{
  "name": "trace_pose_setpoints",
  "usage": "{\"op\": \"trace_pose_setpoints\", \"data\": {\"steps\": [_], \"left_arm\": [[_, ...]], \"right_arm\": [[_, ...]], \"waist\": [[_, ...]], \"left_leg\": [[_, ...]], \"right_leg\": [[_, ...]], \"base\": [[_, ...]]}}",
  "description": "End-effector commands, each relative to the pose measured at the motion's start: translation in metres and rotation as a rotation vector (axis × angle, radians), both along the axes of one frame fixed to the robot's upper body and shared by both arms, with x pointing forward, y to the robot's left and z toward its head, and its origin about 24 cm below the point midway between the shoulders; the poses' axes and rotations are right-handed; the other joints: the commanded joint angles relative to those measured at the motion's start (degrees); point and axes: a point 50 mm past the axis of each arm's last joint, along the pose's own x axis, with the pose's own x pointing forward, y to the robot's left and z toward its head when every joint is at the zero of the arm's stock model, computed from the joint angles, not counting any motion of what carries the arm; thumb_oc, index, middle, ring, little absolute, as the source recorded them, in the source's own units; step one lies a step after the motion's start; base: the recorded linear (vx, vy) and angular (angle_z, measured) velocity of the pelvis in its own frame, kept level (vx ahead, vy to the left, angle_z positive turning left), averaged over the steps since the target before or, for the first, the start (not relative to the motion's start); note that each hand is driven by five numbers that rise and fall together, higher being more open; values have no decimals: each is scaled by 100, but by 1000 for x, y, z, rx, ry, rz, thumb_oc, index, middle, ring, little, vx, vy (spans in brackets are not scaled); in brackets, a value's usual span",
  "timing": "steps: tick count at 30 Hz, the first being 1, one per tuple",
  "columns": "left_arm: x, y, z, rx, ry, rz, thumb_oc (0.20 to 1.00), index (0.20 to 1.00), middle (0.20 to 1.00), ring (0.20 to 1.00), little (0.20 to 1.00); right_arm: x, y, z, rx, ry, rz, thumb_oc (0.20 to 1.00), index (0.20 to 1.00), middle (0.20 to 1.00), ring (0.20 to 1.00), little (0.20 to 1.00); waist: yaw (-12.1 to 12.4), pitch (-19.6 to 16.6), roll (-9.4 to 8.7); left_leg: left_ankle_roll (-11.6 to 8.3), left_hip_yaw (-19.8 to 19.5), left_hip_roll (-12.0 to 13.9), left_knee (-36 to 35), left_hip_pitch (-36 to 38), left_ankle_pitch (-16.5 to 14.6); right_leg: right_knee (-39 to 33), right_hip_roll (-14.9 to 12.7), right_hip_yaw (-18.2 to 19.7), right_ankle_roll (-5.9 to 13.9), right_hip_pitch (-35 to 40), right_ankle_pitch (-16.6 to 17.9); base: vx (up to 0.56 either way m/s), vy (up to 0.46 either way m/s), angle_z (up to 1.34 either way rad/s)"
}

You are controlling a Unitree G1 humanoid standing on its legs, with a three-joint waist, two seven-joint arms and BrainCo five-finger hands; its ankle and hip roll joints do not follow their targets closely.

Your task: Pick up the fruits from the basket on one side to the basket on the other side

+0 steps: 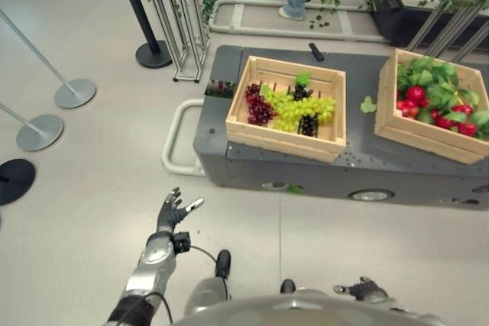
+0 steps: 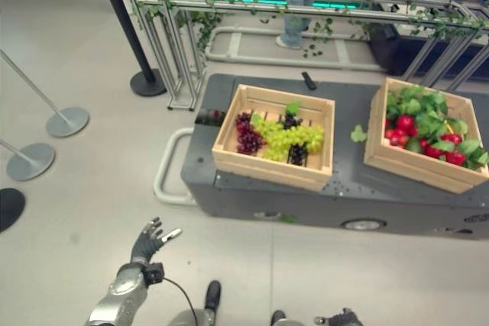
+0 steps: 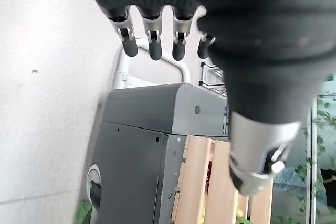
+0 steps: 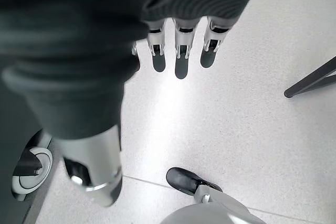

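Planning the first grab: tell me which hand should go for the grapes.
Left, probably. The left hand is raised and open, nearer the grapes crate. The right hand hangs low, open over the floor.

A dark grey wheeled platform point(image 1: 359, 159) is standing on the pale floor point(image 1: 84, 211), serving as the tabletop. Two wooden crates are sitting on it, well apart. The left crate point(image 1: 284, 140) is holding green and dark grapes point(image 1: 294, 108); the right crate point(image 1: 428, 137) is holding red fruit among green leaves point(image 1: 442, 101). A loose green leaf point(image 1: 369, 104) is lying between them, and a small black object point(image 1: 315, 52) is resting near the back edge.
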Motion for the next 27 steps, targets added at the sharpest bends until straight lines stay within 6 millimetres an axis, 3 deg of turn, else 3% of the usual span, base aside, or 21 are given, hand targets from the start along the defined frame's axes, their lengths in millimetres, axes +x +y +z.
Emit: {"op": "trace_pose_setpoints", "data": {"steps": [1,10,11,13,15,18,21,27], "left_arm": [[32,-11,36,46,-181,-78,1000,1000,1000,1000,1000],[59,-7,87,191,-369,-159,1000,1000,1000,1000,1000],[67,-5,101,228,-419,-160,1000,1000,1000,1000,1000],[76,-6,111,257,-454,-168,1000,1000,1000,1000,1000],[84,-7,120,289,-481,-177,1000,1000,1000,1000,1000],[90,-5,131,320,-517,-165,1000,1000,1000,1000,1000],[89,-2,130,336,-504,-156,1000,1000,1000,1000,1000],[98,2,144,349,-544,-124,1000,1000,1000,1000,1000]], "right_arm": [[20,-19,10,-57,-35,-2,1000,1000,1000,1000,1000],[35,-20,15,-51,-93,-33,1000,1000,1000,1000,1000],[47,-20,20,-57,-126,-22,1000,1000,1000,1000,1000],[52,-16,21,-50,-148,-23,1000,1000,1000,1000,1000],[51,-13,19,-40,-158,-34,1000,1000,1000,1000,1000],[39,-12,15,-30,-129,-52,1000,1000,1000,1000,1000],[22,-14,10,-29,-80,-68,1000,1000,1000,1000,1000],[13,-22,9,-41,-62,-101,1000,1000,1000,1000,1000]], "waist": [[267,181,9],[272,458,-2],[257,634,43],[212,699,94],[128,707,83],[29,689,28],[-51,552,28],[-110,351,239]], "left_leg": [[73,269,-104,38,209,-873],[253,312,-321,38,130,-921],[282,398,-283,38,114,-927],[276,411,-233,38,96,-893],[309,404,-266,38,103,-901],[337,435,-367,38,156,-944],[315,537,-398,38,249,-1009],[274,805,-291,38,444,-1114]], "right_leg": [[85,-667,157,775,-431,265],[988,-1008,272,901,-1078,387],[1448,-993,280,929,-1393,493],[1568,-784,328,866,-1571,397],[1414,-334,472,694,-1842,279],[950,-28,329,502,-1986,489],[557,-19,52,544,-1831,601],[302,131,124,447,-1555,513]], "base": [[-24,100,2],[-31,107,4],[-78,90,-5],[-25,80,-19],[71,48,-21],[117,16,-6],[137,-11,29],[114,-48,-18]]}}
